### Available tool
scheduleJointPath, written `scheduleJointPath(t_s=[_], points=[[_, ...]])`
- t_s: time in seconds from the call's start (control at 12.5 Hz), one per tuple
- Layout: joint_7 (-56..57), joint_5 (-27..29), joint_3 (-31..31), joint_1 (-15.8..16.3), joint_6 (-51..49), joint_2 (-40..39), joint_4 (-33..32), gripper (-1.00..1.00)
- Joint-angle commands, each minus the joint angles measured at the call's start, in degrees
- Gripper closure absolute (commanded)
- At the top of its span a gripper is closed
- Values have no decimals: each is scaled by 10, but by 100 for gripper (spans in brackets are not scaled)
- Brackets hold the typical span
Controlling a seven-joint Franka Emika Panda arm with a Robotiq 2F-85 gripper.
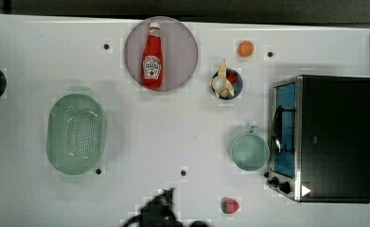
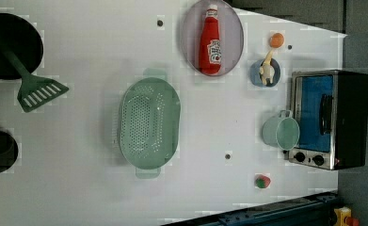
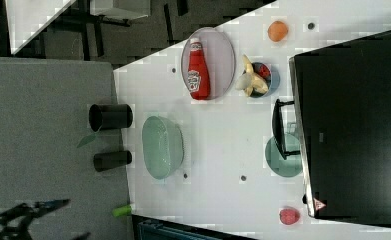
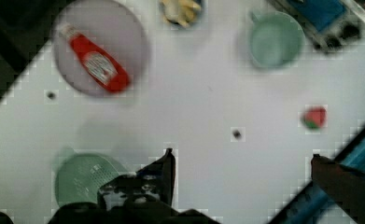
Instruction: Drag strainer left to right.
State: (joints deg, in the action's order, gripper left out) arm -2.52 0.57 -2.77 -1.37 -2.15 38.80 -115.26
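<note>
Above the table (image 4: 203, 107), end effector (image 4: 241, 161) spread wide, holding nothing.

The ketchup bottle (image 1: 152, 56) on the round plate (image 1: 182, 42) carries a white label, its lettering too small to read. A warning triangle sticker marks the toaster oven (image 3: 318, 204), right of that plate.

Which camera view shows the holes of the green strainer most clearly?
The left view: the strainer lies whole, its hole grid clear. The top view also shows it whole, with fainter holes. The right view gives it obliquely, holes unclear. In the wrist view, it is partly covered.
</note>
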Motion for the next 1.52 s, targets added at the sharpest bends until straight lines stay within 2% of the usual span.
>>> scheduleJointPath(t_s=[0.08,0.4,0.8,1.2,1.52], points=[[-2,-1,-77,15,23,-95,-52,-100],[-146,-1,-198,16,128,-181,-67,-100],[-434,-2,-303,16,278,-345,-68,-100],[-637,-12,-322,19,395,-510,-69,-100],[-704,-65,-315,22,506,-620,-69,-100]])
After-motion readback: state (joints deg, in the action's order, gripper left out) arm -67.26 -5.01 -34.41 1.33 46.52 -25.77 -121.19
